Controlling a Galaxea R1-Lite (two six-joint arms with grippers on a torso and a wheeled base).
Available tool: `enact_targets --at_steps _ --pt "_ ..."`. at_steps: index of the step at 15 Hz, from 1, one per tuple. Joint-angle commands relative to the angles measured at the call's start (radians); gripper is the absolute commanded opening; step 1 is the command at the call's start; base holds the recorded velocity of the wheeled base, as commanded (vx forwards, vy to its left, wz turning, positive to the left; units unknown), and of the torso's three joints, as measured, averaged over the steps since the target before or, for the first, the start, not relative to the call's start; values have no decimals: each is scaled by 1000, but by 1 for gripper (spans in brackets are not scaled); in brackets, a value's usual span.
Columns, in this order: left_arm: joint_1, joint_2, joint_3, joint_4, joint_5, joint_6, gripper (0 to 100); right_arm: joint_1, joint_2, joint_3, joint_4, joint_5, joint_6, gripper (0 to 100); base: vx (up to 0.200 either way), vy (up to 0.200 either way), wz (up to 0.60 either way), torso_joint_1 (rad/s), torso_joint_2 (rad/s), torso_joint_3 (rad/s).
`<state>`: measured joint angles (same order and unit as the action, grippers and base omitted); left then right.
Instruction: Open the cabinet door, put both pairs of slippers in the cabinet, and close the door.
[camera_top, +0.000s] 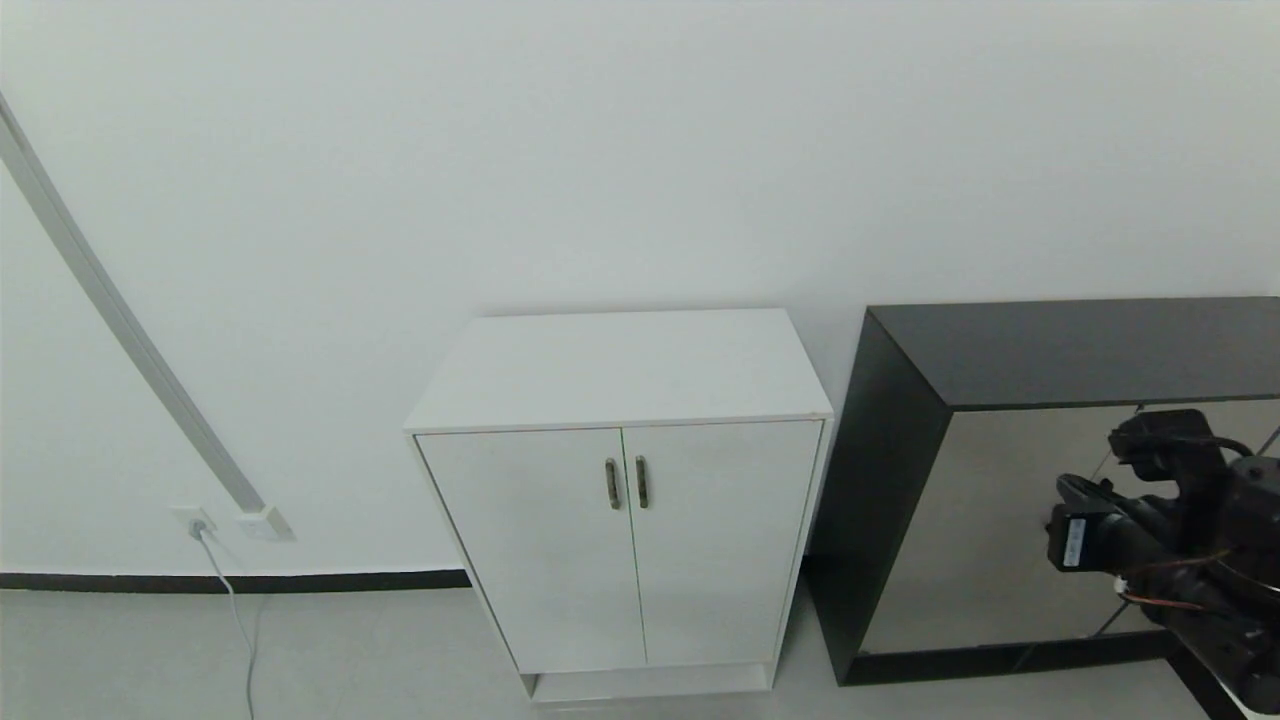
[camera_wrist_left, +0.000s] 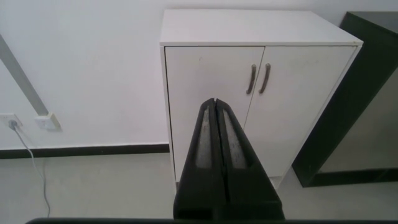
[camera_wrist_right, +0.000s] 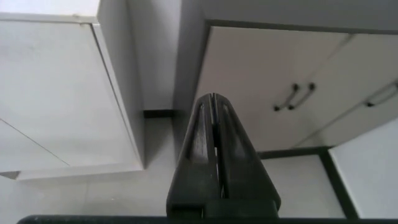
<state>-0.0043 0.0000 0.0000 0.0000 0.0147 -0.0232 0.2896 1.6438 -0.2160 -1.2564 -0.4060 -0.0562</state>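
- Two doors (camera_top: 540, 545) of the white cabinet (camera_top: 618, 372) are seen shut, with their handles (camera_top: 627, 483) set side by side at the centre seam.
- Cabinet is stood on the floor (camera_top: 120, 650) against the wall (camera_top: 640, 150), just beside a dark-framed, pale-doored unit (camera_top: 1090, 350) on its right.
- Left pincer (camera_wrist_left: 214, 101) is held with fingers pressed together on nothing, pointed towards the cabinet front and apart from it.
- Right pincer (camera_wrist_right: 213, 96) is likewise closed together on nothing, seen in front of the dark unit's doors.
- Wall socket (camera_top: 192, 521) with a plugged cable (camera_top: 238, 620) is found left of the cabinet; a slanted conduit (camera_top: 110, 300) is fixed to the wall above it.
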Motion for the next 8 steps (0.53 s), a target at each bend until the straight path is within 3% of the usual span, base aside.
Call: enact_targets --at_steps 1,4,8 --pt "1 0 0 0 -1 0 0 -27 -162 107 5 -1 -14 0 0 0 0 0 0 0" --pt "0 2 0 0 -4 2 0 -66 -205 214 2 10 -2 0 0 0 0 0 0 0" --pt "1 0 0 0 -4 2 0 -81 -311 216 169 30 108 0 0 0 0 0 0 0"
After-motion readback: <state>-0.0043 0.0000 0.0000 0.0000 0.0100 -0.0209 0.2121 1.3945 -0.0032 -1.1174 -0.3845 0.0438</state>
